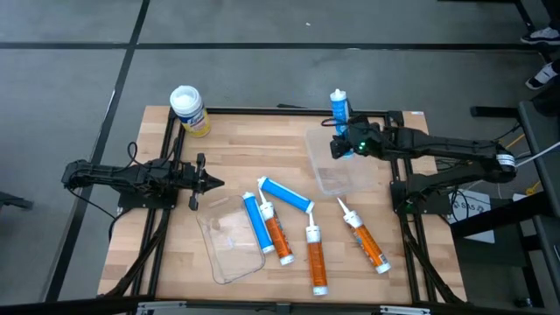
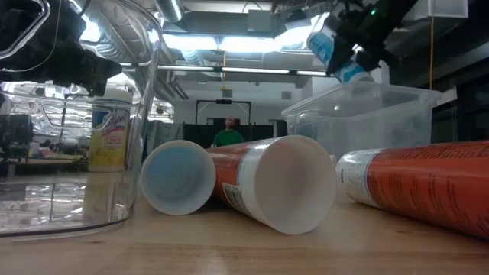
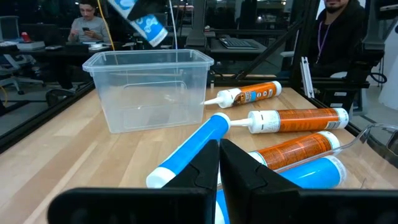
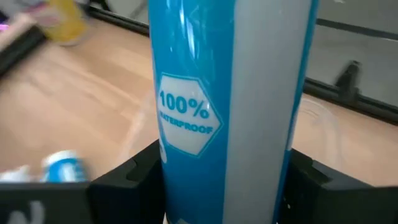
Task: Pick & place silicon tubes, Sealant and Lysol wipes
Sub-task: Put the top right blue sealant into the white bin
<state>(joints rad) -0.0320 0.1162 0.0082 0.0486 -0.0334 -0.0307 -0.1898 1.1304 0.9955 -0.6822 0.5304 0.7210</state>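
My right gripper (image 1: 345,142) is shut on a blue tube (image 1: 339,107) in the air over the far rim of a clear bin (image 1: 337,166). In the low view the tube (image 2: 336,47) hangs tilted above that bin (image 2: 367,114). Two more blue tubes (image 1: 287,194) (image 1: 255,223) and three orange tubes (image 1: 277,233) (image 1: 316,259) (image 1: 367,242) lie on their sides mid-table. The yellow Lysol wipes (image 1: 189,110) stand upright at the far left corner. My left gripper (image 1: 210,182) waits shut and level at the table's left, touching nothing. My right gripper pinches the blue tube's round body (image 4: 186,118) between its two fingers (image 4: 127,177), which lie across the tube. The fingers come from the table's right side, slanting down. The tube is lifted clear of table and bin, tilted, its white nozzle end (image 1: 335,93) uppermost.
A second clear container (image 1: 229,238) lies at the near left beside the tubes. Black frame rails (image 1: 171,157) run along the table's left, right and far edges. People sit beyond the table in the room (image 3: 87,25).
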